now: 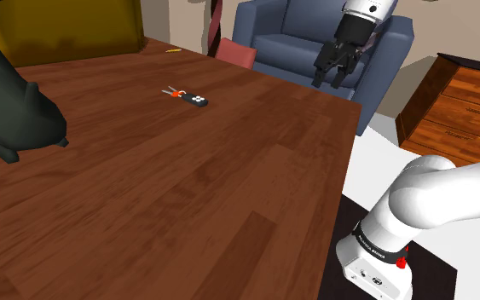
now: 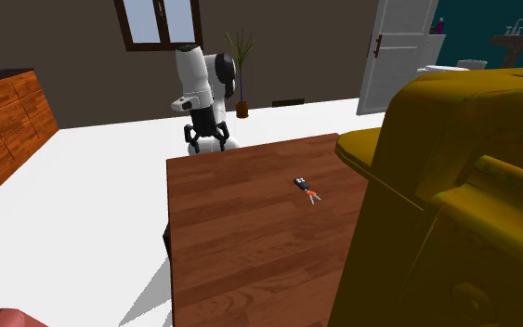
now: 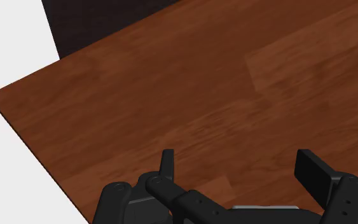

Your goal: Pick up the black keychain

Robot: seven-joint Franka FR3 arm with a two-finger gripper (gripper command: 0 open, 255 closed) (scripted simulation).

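A small black keychain with an orange-red ring end lies flat on the brown wooden table, toward the far side in the shoulder view. In the second exterior view the keychain lies mid-table. My black gripper hangs open above the table's far right corner in the shoulder view, well to the right of the keychain and holding nothing. The gripper sits over the table's far edge in the second exterior view. Its fingers stand apart over bare wood near a table corner.
A dark animal-shaped figure stands on the table at the shoulder view's left. A blue armchair and a wooden dresser lie beyond the table. A large yellow object fills the second exterior view's right.
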